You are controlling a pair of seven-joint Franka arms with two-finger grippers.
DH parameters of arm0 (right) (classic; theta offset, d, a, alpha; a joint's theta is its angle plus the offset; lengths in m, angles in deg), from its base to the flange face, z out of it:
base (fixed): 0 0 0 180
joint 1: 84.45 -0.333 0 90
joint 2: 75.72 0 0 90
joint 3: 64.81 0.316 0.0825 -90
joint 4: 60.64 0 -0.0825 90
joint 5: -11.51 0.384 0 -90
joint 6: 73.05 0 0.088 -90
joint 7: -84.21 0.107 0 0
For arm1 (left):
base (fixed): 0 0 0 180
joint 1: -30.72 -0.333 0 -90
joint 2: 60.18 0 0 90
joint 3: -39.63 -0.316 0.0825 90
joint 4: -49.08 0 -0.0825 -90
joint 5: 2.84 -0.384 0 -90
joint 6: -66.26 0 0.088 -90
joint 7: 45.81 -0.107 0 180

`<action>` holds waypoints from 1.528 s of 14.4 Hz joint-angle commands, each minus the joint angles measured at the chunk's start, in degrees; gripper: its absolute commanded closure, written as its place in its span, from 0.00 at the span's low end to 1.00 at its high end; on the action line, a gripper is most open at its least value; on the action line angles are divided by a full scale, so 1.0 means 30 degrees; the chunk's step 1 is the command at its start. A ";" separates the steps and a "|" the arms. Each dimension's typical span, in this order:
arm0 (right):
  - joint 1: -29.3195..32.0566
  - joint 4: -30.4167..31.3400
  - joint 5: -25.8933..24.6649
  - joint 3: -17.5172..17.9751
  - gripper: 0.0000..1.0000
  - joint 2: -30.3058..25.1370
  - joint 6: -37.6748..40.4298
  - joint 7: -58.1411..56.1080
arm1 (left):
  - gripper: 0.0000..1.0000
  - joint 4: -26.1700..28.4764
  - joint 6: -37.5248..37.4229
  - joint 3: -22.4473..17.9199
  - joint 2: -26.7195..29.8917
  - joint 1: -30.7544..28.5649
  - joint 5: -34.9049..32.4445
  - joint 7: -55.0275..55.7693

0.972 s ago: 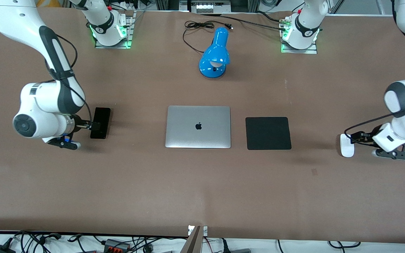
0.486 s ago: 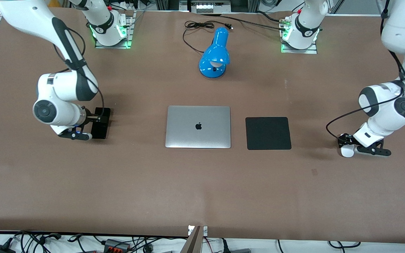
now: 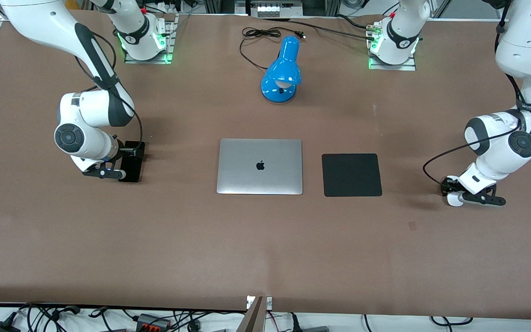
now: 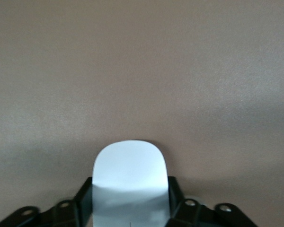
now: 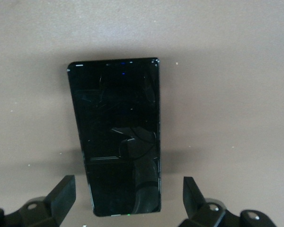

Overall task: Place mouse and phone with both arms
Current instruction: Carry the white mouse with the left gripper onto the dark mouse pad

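We see the left gripper (image 4: pixel 130 208) closing around the mouse (image 4: pixel 129 177) resting on the table (image 3: pixel 265 249), right gripper (image 5: pixel 128 196) spread wide around the phone (image 5: pixel 118 137), fingers clear of its edges, laptop (image 3: pixel 260 166) between them.

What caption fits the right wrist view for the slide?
Right gripper open, fingers apart on either side of the black phone lying flat on the brown table.
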 commanded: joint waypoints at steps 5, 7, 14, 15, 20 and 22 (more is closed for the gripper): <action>0.0172 0.1025 -0.0255 0.0017 0.00 -0.0506 -0.1076 -0.0257 | 0.51 -0.0549 -0.0913 0.0344 0.1186 0.0073 -0.0237 -0.0042; -0.0033 0.0996 -0.0255 0.0046 0.00 -0.0477 -0.1134 -0.0228 | 0.50 -0.1921 -0.3337 0.0811 0.1511 0.0367 -0.0179 0.0104; -0.0005 0.1054 -0.0255 0.0046 0.00 -0.0008 -0.1923 -0.0228 | 0.49 -0.6675 -1.2841 0.1077 0.1600 0.3672 0.0085 0.4776; -0.0005 0.1171 -0.0255 0.0046 0.00 0.0079 -0.2129 -0.0228 | 0.49 -0.6530 -1.2843 0.1338 0.1571 0.4578 0.0114 0.6648; -0.0005 0.1230 -0.0255 0.0046 0.00 0.0139 -0.2306 -0.0198 | 0.51 -0.5128 -1.2289 0.1428 0.1162 0.8244 0.0085 1.4129; -0.0034 0.1259 -0.0255 0.0046 0.00 0.0285 -0.2568 -0.0198 | 0.51 -0.3287 -1.0074 0.1428 0.1277 0.8803 0.0085 1.4663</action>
